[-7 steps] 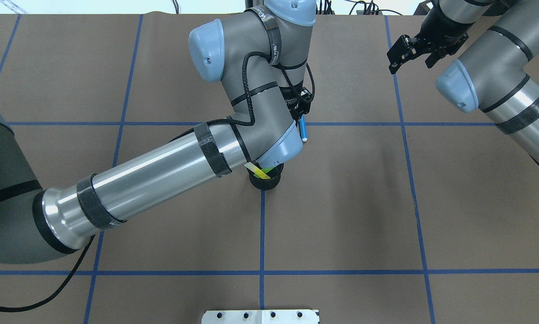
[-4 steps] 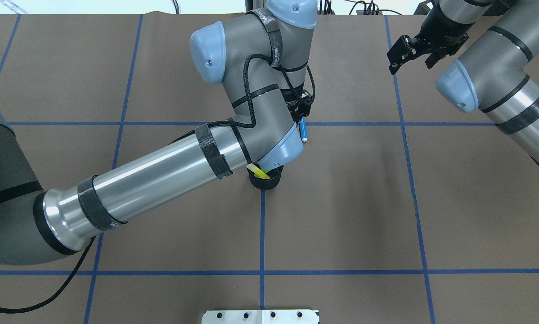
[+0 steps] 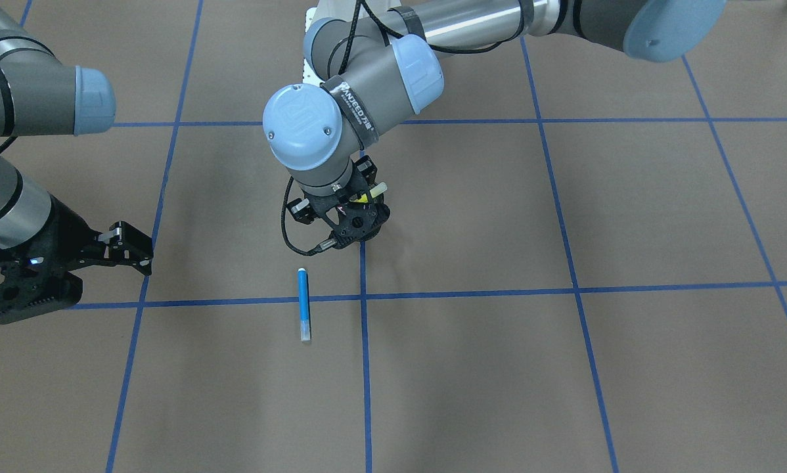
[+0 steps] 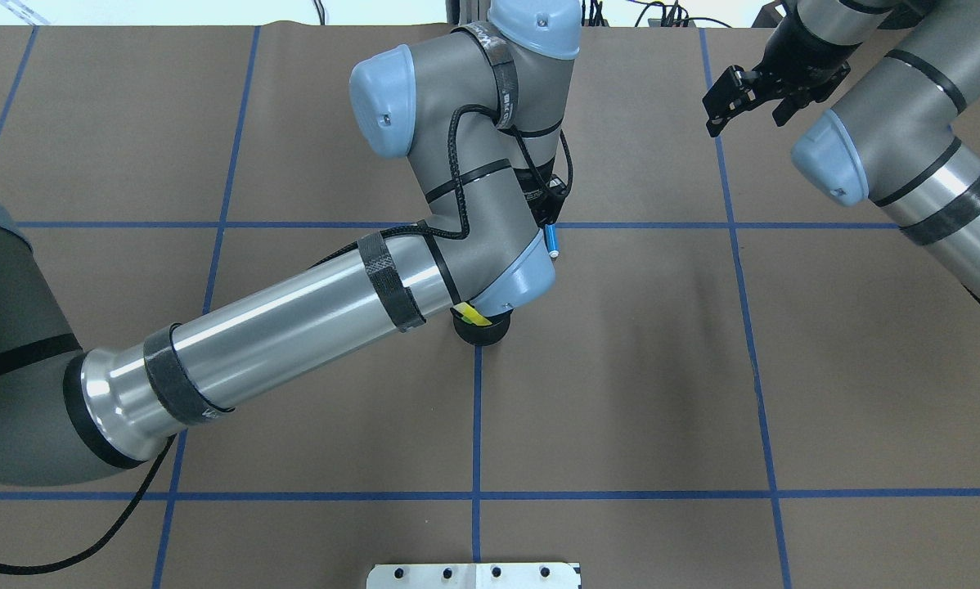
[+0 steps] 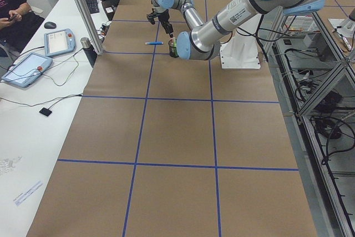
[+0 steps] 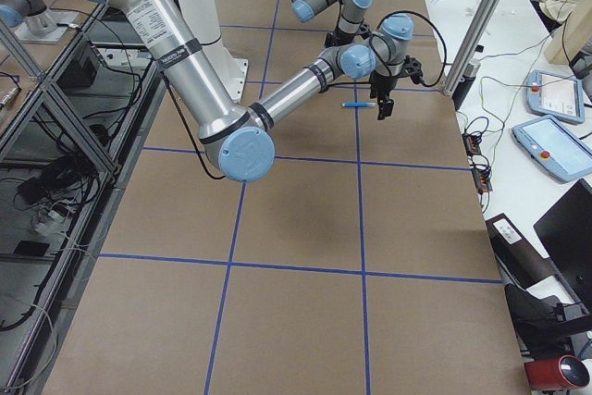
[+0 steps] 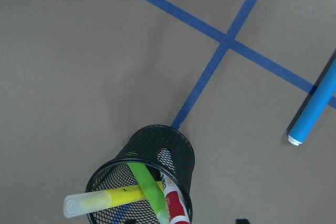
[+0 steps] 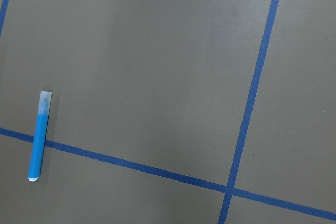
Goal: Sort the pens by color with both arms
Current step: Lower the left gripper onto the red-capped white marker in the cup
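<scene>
The left end effector is being held over the mesh cup, its jaws being apart, though how far they are open cannot be told. The yellow highlighter, green pen and red-capped pen are being held inside, partly cropped. The blue pen is lying beside the cup on the worktop. The right end effector is being held open, empty.

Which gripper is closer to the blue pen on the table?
Left. The left gripper hangs over the cup, just beside the blue pen; the right gripper sits well off on the pen's other side.
</scene>
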